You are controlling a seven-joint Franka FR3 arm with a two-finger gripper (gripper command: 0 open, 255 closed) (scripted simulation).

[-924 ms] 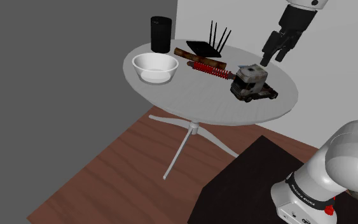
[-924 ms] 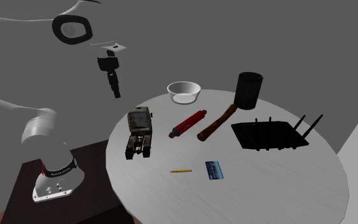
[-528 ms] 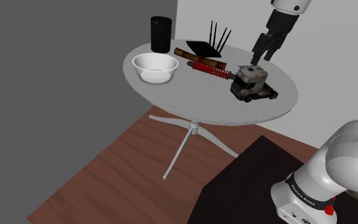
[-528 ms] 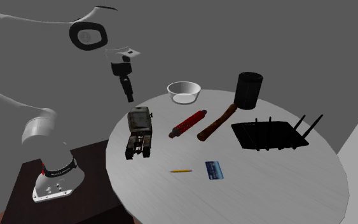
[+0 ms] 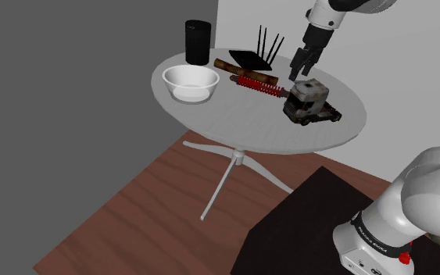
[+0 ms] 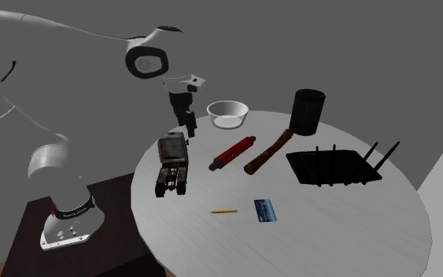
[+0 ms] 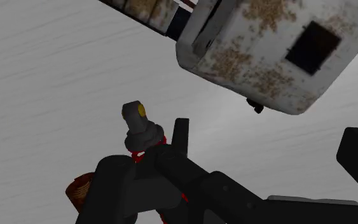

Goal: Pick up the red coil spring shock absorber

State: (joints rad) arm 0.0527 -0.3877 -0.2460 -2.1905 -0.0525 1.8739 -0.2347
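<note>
The gripper [image 5: 299, 69] hangs over the cab end of the rusty toy truck [image 5: 310, 102], above the round white table [image 5: 241, 129]; its fingers stand apart with nothing between them; the red coil spring shock absorber [image 5: 259, 86] lies flat on the table between the truck and the white bowl [image 5: 189, 83], just beside the brown-handled mallet [image 6: 268, 151].

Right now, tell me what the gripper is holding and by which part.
Nothing. The gripper hangs open in the air beside the rusty toy truck. The red coil spring shock absorber lies untouched on the round table.
</note>
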